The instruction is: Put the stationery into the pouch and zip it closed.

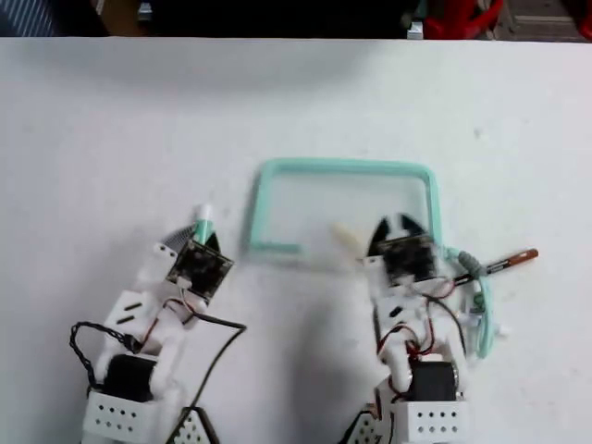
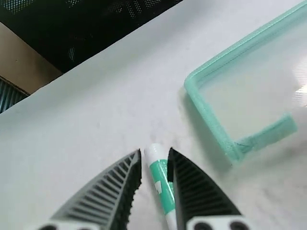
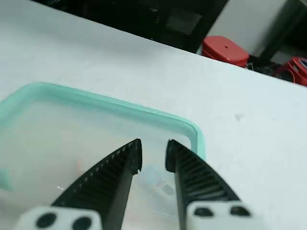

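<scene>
A clear pouch with a mint-green rim (image 1: pixel 342 166) lies flat at mid-table, and a cream eraser-like piece (image 1: pixel 347 239) shows through it. My left gripper (image 1: pixel 203 233) (image 2: pixel 154 155) stands just left of the pouch (image 2: pixel 211 120), open over a green-and-white pen (image 2: pixel 160 184) whose white tip (image 1: pixel 203 219) pokes out past the fingertips. My right gripper (image 1: pixel 398 225) (image 3: pixel 153 146) is over the pouch's right part (image 3: pixel 96 98). Its fingers stand a narrow gap apart with nothing held between them. A brown-ended pen (image 1: pixel 507 262) lies on the table right of that gripper.
The pouch's green zip edge (image 1: pixel 481 314) curls down beside the right arm. White table (image 1: pixel 139 120) stretches bare to the far edge, where red stools (image 3: pixel 225 50) and dark clutter stand beyond.
</scene>
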Robot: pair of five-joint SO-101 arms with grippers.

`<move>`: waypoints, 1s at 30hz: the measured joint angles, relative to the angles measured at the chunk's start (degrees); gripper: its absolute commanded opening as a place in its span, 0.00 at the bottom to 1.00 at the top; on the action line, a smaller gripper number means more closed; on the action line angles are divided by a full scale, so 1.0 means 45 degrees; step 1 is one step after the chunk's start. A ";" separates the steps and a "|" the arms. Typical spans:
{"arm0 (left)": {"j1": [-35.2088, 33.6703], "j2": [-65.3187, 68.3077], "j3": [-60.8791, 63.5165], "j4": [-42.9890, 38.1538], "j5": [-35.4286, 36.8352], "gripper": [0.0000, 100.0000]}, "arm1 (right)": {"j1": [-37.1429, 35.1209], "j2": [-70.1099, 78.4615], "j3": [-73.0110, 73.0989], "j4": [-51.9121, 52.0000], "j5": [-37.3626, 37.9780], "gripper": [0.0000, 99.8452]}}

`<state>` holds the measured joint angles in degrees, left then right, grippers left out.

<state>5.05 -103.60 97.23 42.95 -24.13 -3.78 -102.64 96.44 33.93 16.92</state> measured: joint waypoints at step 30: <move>0.0000 0.0000 0.0000 0.0000 -0.0059 0.11 | 0.1133 1.2230 -0.5216 -0.1797 -0.0860 0.06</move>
<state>5.05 -103.60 97.23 42.95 -24.40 1.32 -47.60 72.97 25.85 13.05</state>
